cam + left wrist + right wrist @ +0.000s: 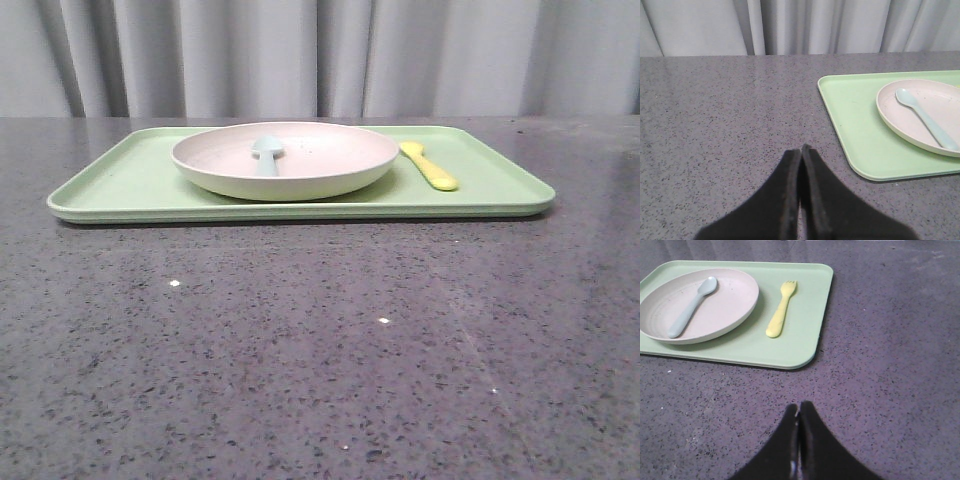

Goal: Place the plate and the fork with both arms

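Because the front camera looks low across the speckled dark grey stone table (320, 350), neither arm shows in it, and the wide, shallow round plate of matte pinkish off-white plastic (285, 160) holds the pale blue-grey plastic spoon (267, 153) lying in it; the spoon's bowl and handle show above the near rim. In the left wrist view the plate (920, 117) and the flat rectangular light-green tray (860, 135) are cut off at the picture's edge, and only a bit of the fork shows there. In the right wrist view the tray's (800, 310) far-left part is cropped.

The plate (697, 305) sits on the tray (130, 185), roughly at its middle, pink inside and pale cream on its outer wall. The small bright yellow plastic fork (781, 307) with stubby tines lies flat on the tray just to the right of the plate, not touching it, its handle pointing toward the tray's near edge; from the front the fork (428, 166) looks far shorter than the plate is wide.

The left gripper (801, 150) hangs over bare table off the tray's left end, its black fingers pressed together with nothing between them. The right gripper (800, 405) hangs over table off the tray's near right corner, likewise closed and empty.
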Controlling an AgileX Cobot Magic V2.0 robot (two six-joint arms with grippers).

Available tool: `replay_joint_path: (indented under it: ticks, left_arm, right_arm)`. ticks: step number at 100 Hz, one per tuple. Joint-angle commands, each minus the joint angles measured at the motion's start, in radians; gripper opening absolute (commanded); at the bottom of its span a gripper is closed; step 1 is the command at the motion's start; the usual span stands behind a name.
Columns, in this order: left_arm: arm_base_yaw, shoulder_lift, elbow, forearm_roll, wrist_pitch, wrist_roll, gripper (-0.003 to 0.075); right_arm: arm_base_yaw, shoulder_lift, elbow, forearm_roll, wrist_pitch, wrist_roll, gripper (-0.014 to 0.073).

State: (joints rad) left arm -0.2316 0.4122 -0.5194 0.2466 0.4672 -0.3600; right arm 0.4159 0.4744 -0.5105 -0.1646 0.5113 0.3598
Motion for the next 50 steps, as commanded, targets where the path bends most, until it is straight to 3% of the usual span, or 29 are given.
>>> replay_joint_path:
  ticks: [1,31,42,50]
  left_arm:
    - [-0.001,0.004,-0.027,-0.002,-0.079,-0.012,-0.0020]
    - [-0.001,0.004,-0.027,-0.002,-0.083,-0.012,-0.0020]
    - [0.001,-0.031,-0.026,-0.146,-0.080,-0.012,-0.0020]
    - [0.007,-0.052,-0.011,-0.160,-0.076,0.053,-0.0020]
  right_arm:
    - [-0.004,0.001,-0.026,-0.024,-0.078,-0.006,-0.0067]
    - [-0.004,0.001,-0.026,-0.024,-0.078,-0.006,-0.0067]
    - [-0.004,0.001,-0.026,-0.024,-0.078,-0.006,-0.0067]
    - [-0.004,0.001,-0.026,-0.024,-0.078,-0.006,-0.0067]
